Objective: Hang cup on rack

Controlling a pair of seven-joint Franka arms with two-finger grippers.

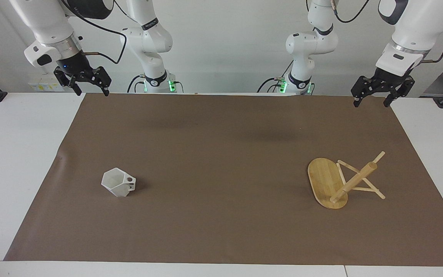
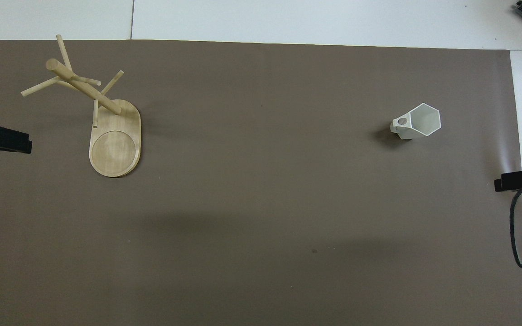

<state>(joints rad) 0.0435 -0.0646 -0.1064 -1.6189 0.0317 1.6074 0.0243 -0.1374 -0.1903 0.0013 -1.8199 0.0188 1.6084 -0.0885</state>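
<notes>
The white faceted cup (image 1: 118,183) (image 2: 417,121) stands mouth up on the brown mat, toward the right arm's end, its pierced handle turned toward the middle of the table. The bamboo rack (image 1: 324,180) (image 2: 115,147) stands upright toward the left arm's end, with thin pegs angling off its post. My right gripper (image 1: 92,92) (image 2: 519,180) hangs open over the mat's edge at its own end, nothing between its fingers. My left gripper (image 1: 371,103) (image 2: 2,139) hangs open and empty over the mat's edge at its end. Neither gripper is near the cup or the rack.
A brown mat (image 1: 221,146) covers most of the white table (image 1: 17,154). A black cable (image 2: 514,226) loops down from the right arm at the mat's side edge. Wide bare mat lies between the cup and the rack.
</notes>
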